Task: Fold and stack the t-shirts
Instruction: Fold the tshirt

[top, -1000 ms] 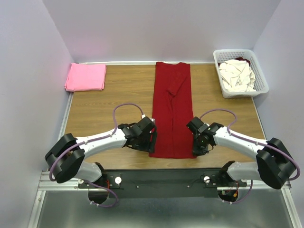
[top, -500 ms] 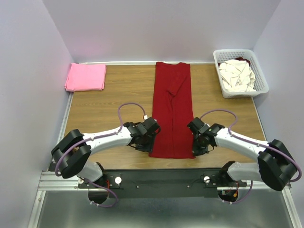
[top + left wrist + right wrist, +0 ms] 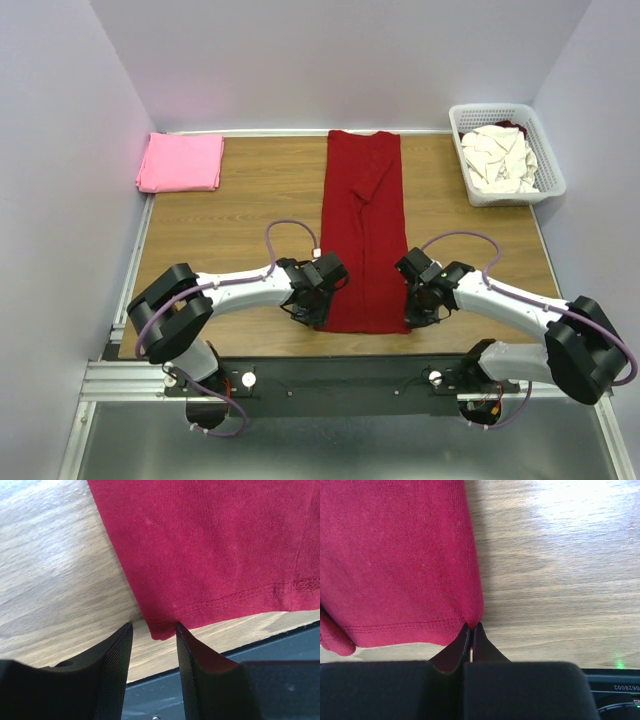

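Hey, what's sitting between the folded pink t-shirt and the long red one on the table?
Nothing. In the top view, only bare wooden table lies between the pink t-shirt and the red t-shirt.

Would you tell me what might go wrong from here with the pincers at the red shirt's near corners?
1. The right pincer is shut at the very corner of the red shirt; it may hold little or no cloth and slip when lifted.
2. The left pincer is open around only the tip of the other corner; a shallow or uneven grip there could skew the fold.
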`<control>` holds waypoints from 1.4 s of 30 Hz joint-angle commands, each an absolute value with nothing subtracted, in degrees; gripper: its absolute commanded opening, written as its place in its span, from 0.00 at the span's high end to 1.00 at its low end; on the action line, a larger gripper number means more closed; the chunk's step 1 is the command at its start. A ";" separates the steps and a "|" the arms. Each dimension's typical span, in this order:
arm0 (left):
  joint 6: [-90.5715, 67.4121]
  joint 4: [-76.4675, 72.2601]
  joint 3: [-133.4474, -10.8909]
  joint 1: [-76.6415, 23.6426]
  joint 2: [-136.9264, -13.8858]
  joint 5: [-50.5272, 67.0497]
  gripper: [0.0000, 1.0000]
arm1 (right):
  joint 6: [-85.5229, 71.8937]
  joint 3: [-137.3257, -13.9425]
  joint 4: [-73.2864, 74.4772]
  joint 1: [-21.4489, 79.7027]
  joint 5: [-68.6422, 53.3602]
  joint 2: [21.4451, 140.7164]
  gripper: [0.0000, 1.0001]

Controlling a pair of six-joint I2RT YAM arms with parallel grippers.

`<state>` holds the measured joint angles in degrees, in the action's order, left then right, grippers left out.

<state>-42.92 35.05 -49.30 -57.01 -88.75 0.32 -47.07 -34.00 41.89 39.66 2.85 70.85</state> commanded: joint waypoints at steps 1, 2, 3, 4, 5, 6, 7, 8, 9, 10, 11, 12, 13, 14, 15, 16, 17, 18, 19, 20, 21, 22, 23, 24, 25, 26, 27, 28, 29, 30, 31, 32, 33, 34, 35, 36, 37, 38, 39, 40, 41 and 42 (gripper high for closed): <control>-42.98 36.56 -50.10 -57.83 -90.17 -1.49 0.54 | -46.58 -31.55 42.01 39.73 2.64 71.10 0.99; -43.07 36.65 -50.01 -57.92 -90.26 -1.58 0.55 | -46.58 -31.64 41.92 39.73 2.72 71.10 0.99; -43.07 36.56 -50.01 -57.92 -90.26 -1.67 0.56 | -46.58 -31.64 41.92 39.73 2.64 71.19 0.99; -43.15 36.65 -50.01 -58.01 -90.35 -1.67 0.58 | -46.50 -31.64 41.84 39.73 2.55 71.28 0.99; -43.07 36.56 -50.01 -58.01 -90.53 -1.58 0.61 | -46.58 -31.64 41.84 39.73 2.64 71.19 0.99; -43.07 36.56 -50.10 -58.09 -90.61 -1.67 0.62 | -46.50 -31.64 41.84 39.73 2.55 71.19 0.99; -42.98 36.65 -50.10 -58.10 -90.96 -1.58 0.62 | -46.49 -31.73 41.84 39.81 2.55 71.19 0.99; -42.89 36.56 -50.18 -58.10 -91.23 -1.58 0.62 | -46.49 -31.73 41.84 39.73 2.55 71.19 0.99; -42.80 36.56 -50.36 -58.18 -91.58 -1.58 0.62 | -46.49 -31.64 41.84 39.73 2.46 71.19 0.99; -42.72 36.48 -50.45 -58.18 -91.84 -1.58 0.62 | -46.41 -31.64 41.75 39.73 2.55 71.19 0.99; -42.63 36.47 -50.45 -58.27 -91.93 -1.58 0.62 | -46.32 -31.64 41.75 39.73 2.55 71.19 0.99; -42.54 36.47 -50.62 -58.27 -92.28 -1.67 0.62 | -46.41 -31.73 41.75 39.73 2.46 71.19 0.99; -42.45 36.47 -50.62 -58.36 -92.37 -1.76 0.62 | -46.41 -31.73 41.75 39.73 2.46 71.28 0.99; -42.45 36.56 -50.71 -58.36 -92.55 -1.76 0.62 | -46.41 -31.64 41.75 39.73 2.37 71.19 0.99; -42.45 36.65 -50.80 -58.36 -92.64 -1.76 0.62 | -46.32 -31.73 41.75 39.81 2.37 71.19 0.99; -42.45 36.65 -50.97 -58.36 -92.81 -1.84 0.62 | -46.32 -31.73 41.75 39.73 2.29 71.10 0.99; -42.36 36.74 -51.06 -58.45 -92.90 -1.85 0.62 | -46.32 -31.73 41.75 39.73 2.29 71.10 0.99; -42.36 36.83 -51.15 -58.53 -93.16 -1.93 0.63 | -46.32 -31.73 41.66 39.73 2.29 71.19 0.99; -42.36 36.91 -51.24 -58.54 -93.43 -1.93 0.66 | -46.23 -31.73 41.75 39.73 2.29 71.19 0.99; -42.28 37.09 -51.50 -58.71 -93.69 -2.19 0.69 | -46.14 -31.64 41.66 39.73 2.20 71.37 0.99; -42.28 37.18 -51.76 -58.88 -94.21 -2.28 0.78 | -46.14 -31.73 41.57 39.73 2.20 71.37 0.99; -42.19 37.44 -52.03 -58.97 -94.48 -2.29 0.83 | -46.06 -31.82 41.57 39.73 2.11 71.28 0.99; -42.10 37.70 -52.21 -59.15 -94.48 -2.46 0.94 | -45.97 -31.82 41.75 39.73 1.94 71.19 0.99; -42.01 37.88 -52.29 -59.15 -94.48 -2.46 0.94 | -45.97 -31.90 41.66 39.73 1.85 71.19 0.99; -42.10 37.97 -52.29 -59.15 -94.22 -2.37 1.00 | -45.71 -31.90 41.75 39.73 1.67 70.84 0.99; -42.19 38.14 -52.12 -59.24 -93.44 -2.55 1.00 | -45.18 -32.51 42.01 39.81 0.97 70.14 0.99; -42.27 38.41 -51.68 -59.24 -92.82 -2.55 1.00 | -45.26 -32.78 42.36 39.81 0.36 70.14 0.99; -42.45 38.50 -51.16 -59.33 -92.12 -2.46 1.00 | -45.35 -33.04 42.45 39.81 0.35 69.44 0.99; -42.63 39.02 -49.50 -59.67 -91.33 -1.85 1.00 | -45.61 -33.31 42.71 39.90 -3.65 69.00 0.99; -42.97 39.63 -49.48 -60.03 -90.27 -1.50 1.00 | -45.96 -33.31 42.89 40.08 -5.00 68.47 0.99; -44.37 40.77 -47.92 -61.16 -87.91 -1.15 1.00 | -46.40 -33.22 43.15 41.12 -6.84 67.25 0.99; -45.34 41.22 -47.12 -62.22 -86.59 -0.88 1.00 | -47.19 -33.22 43.76 41.92 -7.46 66.37 0.99; -46.31 41.48 -45.72 -63.27 -83.96 -0.62 1.00 | -48.68 -32.79 44.20 42.53 -7.99 65.66 0.99; -47.28 41.75 -45.18 -64.50 -82.80 -0.53 1.00 | -49.30 -32.52 44.56 43.15 -8.43 64.61 0.99; -49.72 41.75 -44.31 -66.60 -81.75 -0.27 1.00 | -50.09 -32.08 44.82 43.59 -9.48 62.86 0.99; -50.53 41.40 -44.30 -67.14 -80.87 -0.26 1.00 | -50.27 -31.73 44.91 43.59 -9.84 62.06 0.99; -50.80 40.27 -43.51 -67.24 -79.29 -0.35 1.00 | -50.27 -31.90 45.09 43.59 -9.15 61.53 0.99; -51.15 39.73 -43.24 -67.15 -78.58 -0.26 1.00 | -50.27 -32.43 45.52 43.59 -8.01 61.35 0.99; -50.98 38.86 -43.94 -66.28 -77.62 -1.13 1.00 | -49.84 -34.52 45.96 43.59 -6.34 62.04 0.99; -50.19 38.24 -44.64 -65.14 -77.43 -2.01 1.00 | -49.92 -35.67 46.23 43.59 -4.59 62.66 0.99; -49.14 37.45 -45.43 -63.73 -77.17 -3.07 1.00 | -49.75 -36.81 46.32 43.51 -1.53 63.54 0.99; -46.69 36.57 -47.35 -62.07 -77.08 -3.77 1.00 | -49.31 -38.22 46.23 43.42 -0.28 65.37 0.99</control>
